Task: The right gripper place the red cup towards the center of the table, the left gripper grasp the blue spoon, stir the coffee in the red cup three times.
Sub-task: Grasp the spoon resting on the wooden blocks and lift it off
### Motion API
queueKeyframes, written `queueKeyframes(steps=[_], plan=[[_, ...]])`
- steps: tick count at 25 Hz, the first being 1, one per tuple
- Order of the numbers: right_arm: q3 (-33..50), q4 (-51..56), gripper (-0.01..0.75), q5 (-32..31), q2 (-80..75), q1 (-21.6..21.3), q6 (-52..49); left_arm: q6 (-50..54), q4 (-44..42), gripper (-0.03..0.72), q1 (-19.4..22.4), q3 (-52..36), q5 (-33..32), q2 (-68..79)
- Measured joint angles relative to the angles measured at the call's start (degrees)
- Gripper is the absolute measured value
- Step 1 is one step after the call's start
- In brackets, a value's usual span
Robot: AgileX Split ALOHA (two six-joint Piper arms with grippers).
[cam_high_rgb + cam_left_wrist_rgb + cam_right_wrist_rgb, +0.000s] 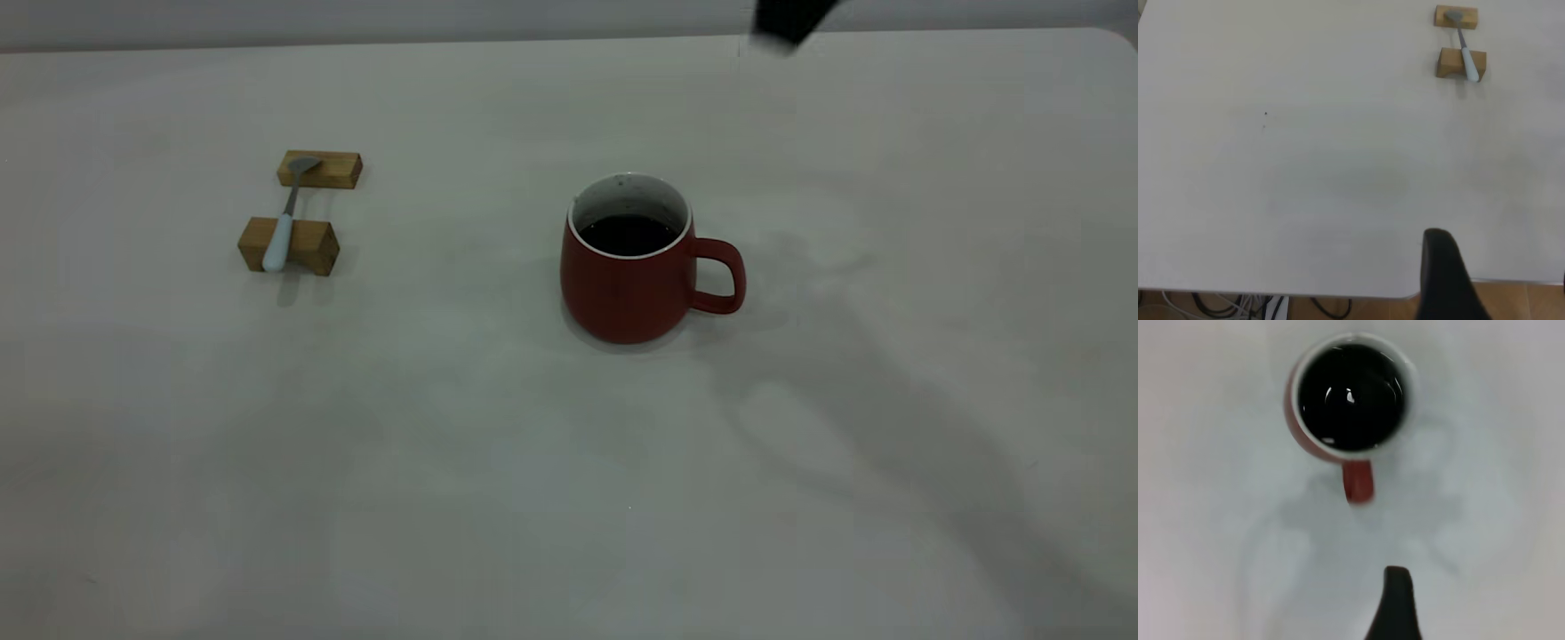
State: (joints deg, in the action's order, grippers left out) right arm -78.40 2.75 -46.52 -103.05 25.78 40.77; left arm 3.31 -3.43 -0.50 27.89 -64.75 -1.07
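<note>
The red cup stands near the middle of the table, handle pointing right, with dark coffee inside. The right gripper hovers high behind and right of it, apart from it. In the right wrist view the cup's handle points toward one black finger, with only bare table beside that finger. The blue spoon lies across two wooden blocks at the far left. The left gripper is open over the table's edge, far from the spoon.
Two wooden blocks hold the spoon off the table. Cables hang below the table edge in the left wrist view, above a wooden floor. The table's rounded corner is at the back right.
</note>
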Motion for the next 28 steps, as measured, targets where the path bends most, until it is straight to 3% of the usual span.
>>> queueKeyframes(steps=[3, 8, 13, 21, 28], plan=[[0.06, -2.75, 0.663, -8.9, 8.24, 0.0, -12.47, 0.0, 0.0, 0.495, 0.0, 0.0, 0.0, 0.0], [0.06, -4.04, 0.652, -22.86, 20.91, 0.0, -25.14, 0.0, 0.0, 0.495, 0.0, 0.0, 0.0, 0.0], [4.11, -4.09, 0.65, -23.99, 32.46, 0.0, -31.5, 0.0, 0.0, 0.495, 0.0, 0.0, 0.0, 0.0], [27.2, -4.05, 0.645, -24.37, 54.83, -0.47, -40.14, 0.0, 0.0, 0.495, 0.0, 0.0, 0.0, 0.0], [43.8, -3.92, 0.636, -21.87, 77.93, -11.1, -43.66, 0.0, 0.0, 0.495, 0.0, 0.0, 0.0, 0.0]])
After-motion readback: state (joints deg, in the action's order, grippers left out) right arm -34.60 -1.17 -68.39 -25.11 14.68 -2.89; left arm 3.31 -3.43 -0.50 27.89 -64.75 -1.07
